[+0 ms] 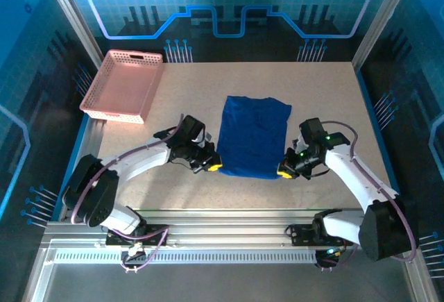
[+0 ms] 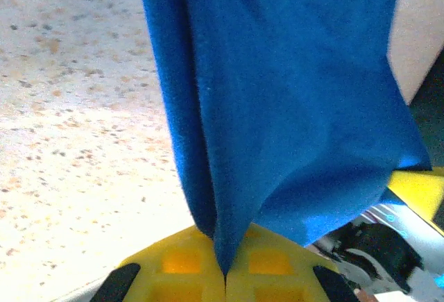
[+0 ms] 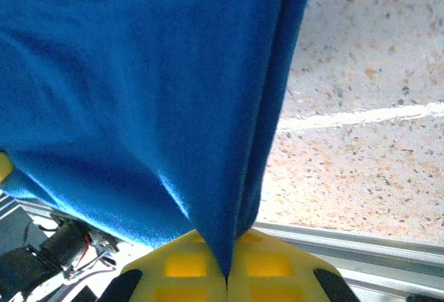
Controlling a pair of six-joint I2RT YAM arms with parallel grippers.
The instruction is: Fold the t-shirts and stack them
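A royal-blue t-shirt (image 1: 251,135) lies as a long rectangle in the middle of the table, plain side up, its print hidden. My left gripper (image 1: 214,166) pinches its near left corner, and my right gripper (image 1: 284,171) pinches its near right corner. In the left wrist view the blue cloth (image 2: 277,101) runs down into the closed seam of the yellow fingers (image 2: 180,267). The right wrist view shows the same: cloth (image 3: 152,94) is clamped between yellow fingers (image 3: 267,267). Both near corners are lifted slightly off the table.
A pink lattice basket (image 1: 125,83) sits at the back left of the speckled table (image 1: 326,94). The metal rail (image 1: 229,236) with the arm bases runs along the near edge. Frame posts stand at both back corners.
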